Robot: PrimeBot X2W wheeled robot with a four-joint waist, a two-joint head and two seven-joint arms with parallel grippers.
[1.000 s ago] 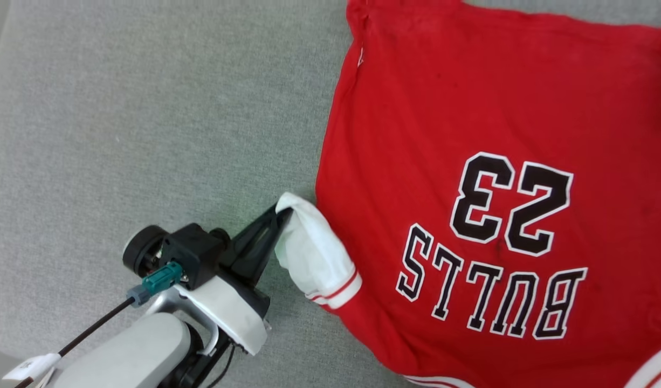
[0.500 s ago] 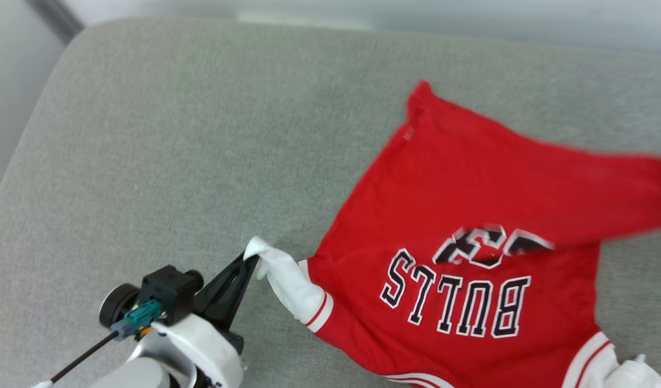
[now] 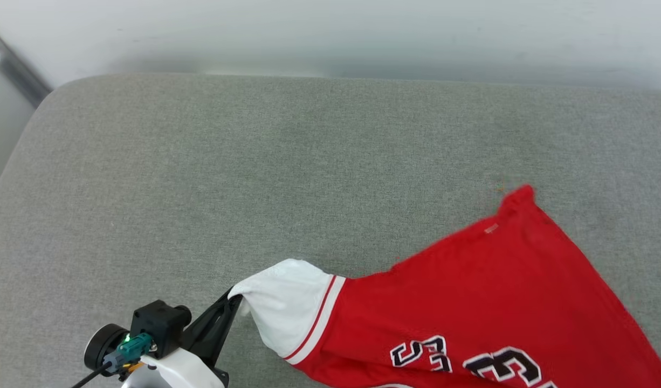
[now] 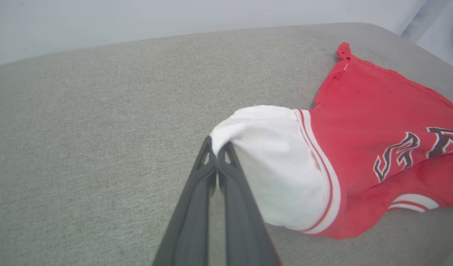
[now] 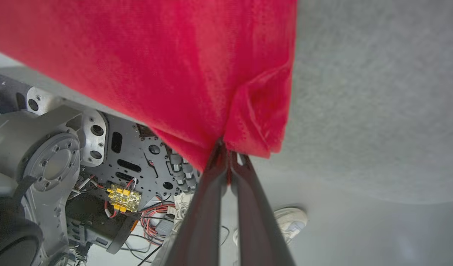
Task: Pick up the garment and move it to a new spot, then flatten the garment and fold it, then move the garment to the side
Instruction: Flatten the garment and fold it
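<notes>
Fingers [image 4: 195, 207] of left gripper [image 4: 216, 144] pinch the garment [image 4: 359, 122] by its white sleeve [image 4: 278, 166]; right gripper [image 5: 226, 147] clamps it by its red fabric.

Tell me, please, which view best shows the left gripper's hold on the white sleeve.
The left wrist view: the left gripper, fingers shut, pinches the white sleeve large and central. The head view has that pinch small at the bottom. The right wrist view offers red garment fabric in the right gripper.

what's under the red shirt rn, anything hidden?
The garment lies partly on the grey cushion, pinched by the left gripper at its white sleeve and by the right gripper at a red edge. Whatever sits beneath the fabric is covered.
</notes>
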